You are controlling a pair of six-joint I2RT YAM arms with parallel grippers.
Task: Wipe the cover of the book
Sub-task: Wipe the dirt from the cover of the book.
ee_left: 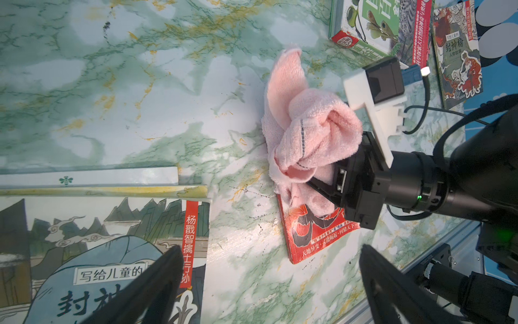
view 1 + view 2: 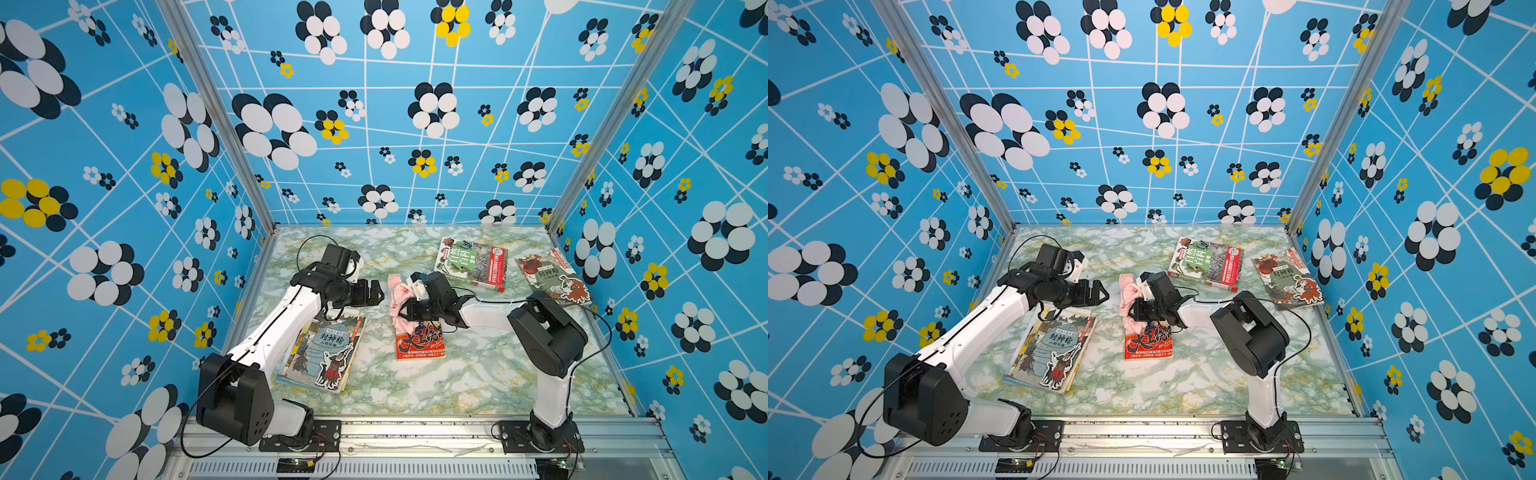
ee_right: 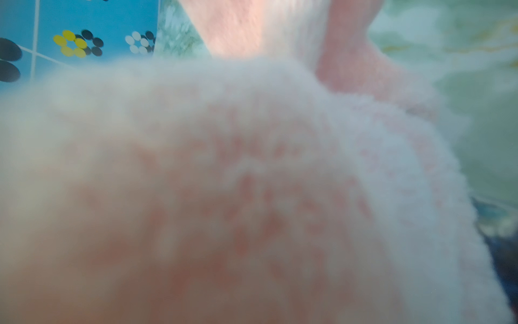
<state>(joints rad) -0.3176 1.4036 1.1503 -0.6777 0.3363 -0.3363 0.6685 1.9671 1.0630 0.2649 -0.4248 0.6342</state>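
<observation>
Left wrist view, entry one: red book [image 1: 314, 235], a creased paperback with black brush lettering and a white text strip. We list it flat near the middle of the marbled green desk [image 1: 112, 98]. A bunched pink towel [image 1: 308, 134] covers one end of it. Right tool [image 1: 322, 182]: clamped tight on the towel. Left tool [image 2: 376, 292]: spread wide, holding nothing, over a blue-grey picture book [image 2: 328, 353].

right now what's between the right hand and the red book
Pink towel, held by the right hand, draped onto the book; see left wrist view.
</observation>
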